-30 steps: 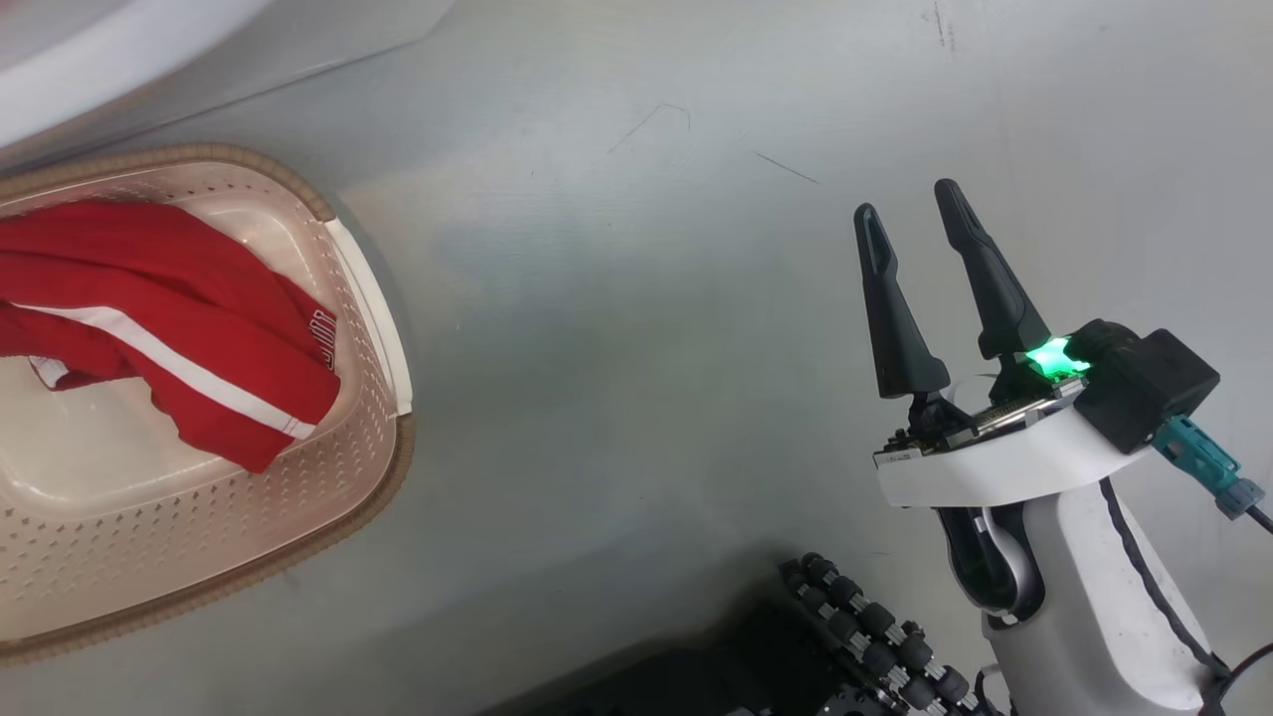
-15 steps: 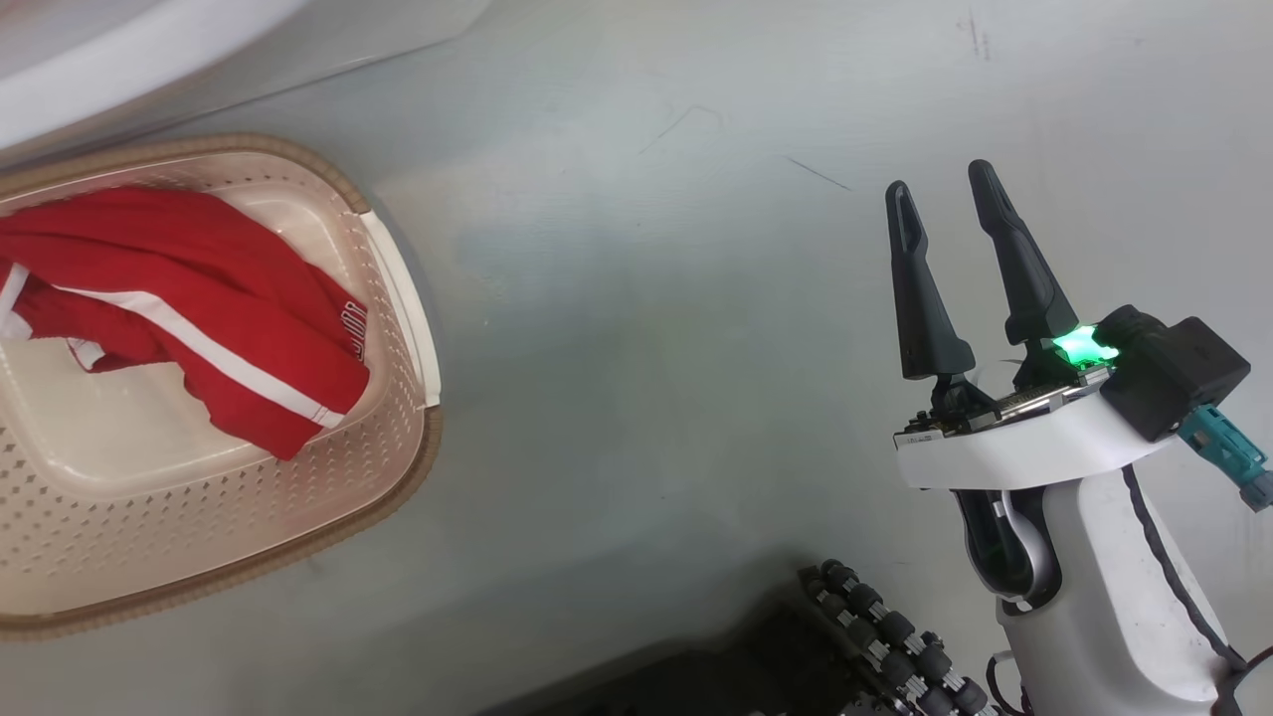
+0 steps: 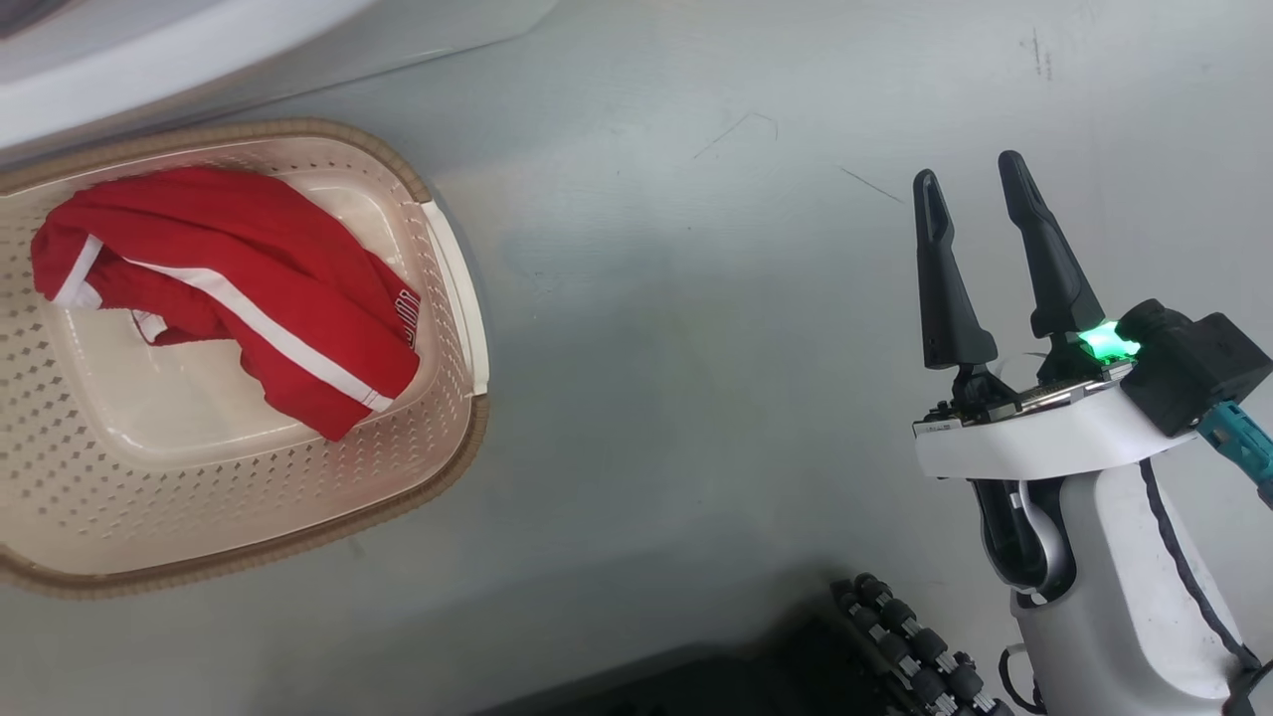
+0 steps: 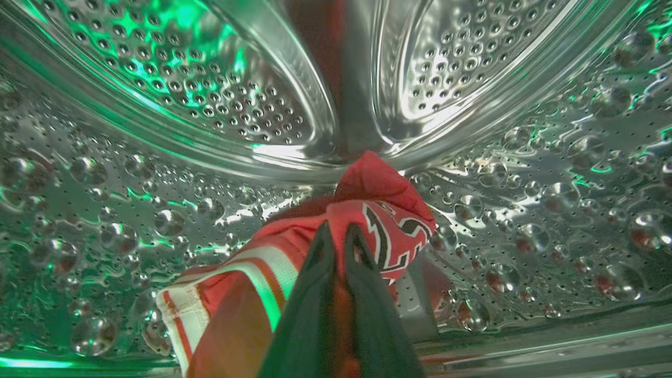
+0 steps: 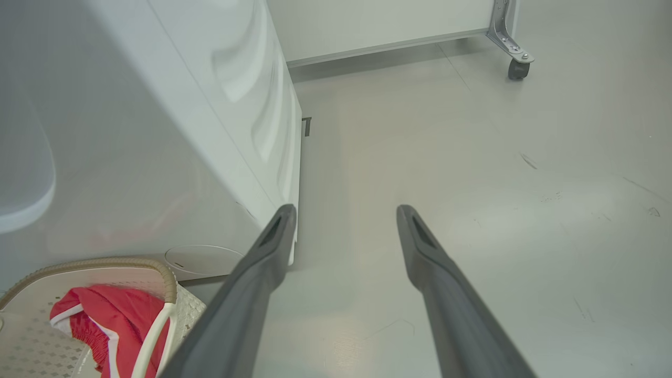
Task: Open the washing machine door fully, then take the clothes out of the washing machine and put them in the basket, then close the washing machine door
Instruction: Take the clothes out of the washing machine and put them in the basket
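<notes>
Gripping: the left gripper (image 4: 337, 229) is clenched, its two dark fingers pressed nearly together on a fold of the red jersey (image 4: 370, 184); red cloth shows in the slit between them
Jersey: lies low in the perforated steel drum (image 4: 157, 157); its dark, white-edged numbers face the camera just right of the fingertips; a white and red striped edge trails toward the lower left of the left wrist view
Right gripper (image 3: 968, 171): released, fingers spread wide with nothing between them; it hovers over the bare grey floor (image 3: 646, 348), well apart from the basket
Basket (image 3: 453, 477): cream, perforated, brown-rimmed; stands on the floor at the left of the head view, close to the front of the white washing machine (image 5: 157, 131)
Shorts (image 3: 249, 268): red with a white side stripe; bunched inside the basket, one end draped toward the wall nearest the right gripper
Background: a caster wheel (image 5: 518, 69) under a metal bracket, far across the floor in the right wrist view
</notes>
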Robot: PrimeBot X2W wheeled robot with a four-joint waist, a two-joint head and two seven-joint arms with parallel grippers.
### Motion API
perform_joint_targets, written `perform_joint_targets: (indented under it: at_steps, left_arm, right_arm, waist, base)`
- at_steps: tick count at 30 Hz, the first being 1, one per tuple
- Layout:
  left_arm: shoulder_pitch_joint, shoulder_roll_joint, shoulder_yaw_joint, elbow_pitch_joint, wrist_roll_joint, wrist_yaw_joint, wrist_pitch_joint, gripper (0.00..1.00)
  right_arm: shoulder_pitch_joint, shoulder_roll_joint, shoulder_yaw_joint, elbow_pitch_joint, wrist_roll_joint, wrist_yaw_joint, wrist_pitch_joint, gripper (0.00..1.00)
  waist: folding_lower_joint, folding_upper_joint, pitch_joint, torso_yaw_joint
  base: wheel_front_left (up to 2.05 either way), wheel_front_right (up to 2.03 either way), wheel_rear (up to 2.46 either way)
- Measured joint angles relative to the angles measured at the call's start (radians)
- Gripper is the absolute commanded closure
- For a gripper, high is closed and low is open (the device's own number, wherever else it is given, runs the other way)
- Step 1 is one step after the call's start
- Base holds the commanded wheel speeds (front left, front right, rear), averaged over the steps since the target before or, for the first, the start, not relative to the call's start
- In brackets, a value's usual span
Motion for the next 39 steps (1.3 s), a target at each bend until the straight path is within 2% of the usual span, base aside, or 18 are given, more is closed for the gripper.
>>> perform_joint_targets:
  at_steps: [5,10,22,32,39]
  left_arm:
    - [0.054,-0.021,0.016,-0.049,0.0,0.001,-0.104,1.0]
    - [0.14,-0.062,0.043,-0.094,0.002,0.025,-0.22,1.0]
    - [0.429,-0.198,0.06,-0.194,0.014,0.069,-0.503,1.0]
    - [0.681,-0.3,0.035,-0.22,0.035,0.091,-0.664,1.0]
    - [0.832,-0.376,-0.023,-0.243,0.059,0.098,-0.746,1.0]
  right_arm:
    - [0.0,0.0,-0.012,0.0,-0.015,0.0,0.0,0.0]
    - [0.0,0.0,-0.033,0.001,-0.03,0.0,0.0,0.0]
    - [0.009,-0.018,-0.072,0.009,-0.086,0.006,0.0,0.0]
    - [0.056,-0.022,-0.071,0.04,-0.11,0.007,0.0,0.0]
    - [0.103,-0.023,-0.055,0.058,-0.128,0.007,0.0,0.0]
  waist:
    - [0.0,0.0,-0.011,0.021]
    - [0.0,0.0,-0.029,0.04]
    - [0.0,0.0,-0.118,0.095]
    - [0.0,0.0,-0.233,0.139]
    - [0.0,0.0,-0.328,0.163]
  base:
    - [0.0,0.0,0.0]
    - [0.0,0.0,0.0]
    - [0.0,0.0,0.0]
    - [0.0,0.0,0.0]
    - [0.0,0.0,0.0]
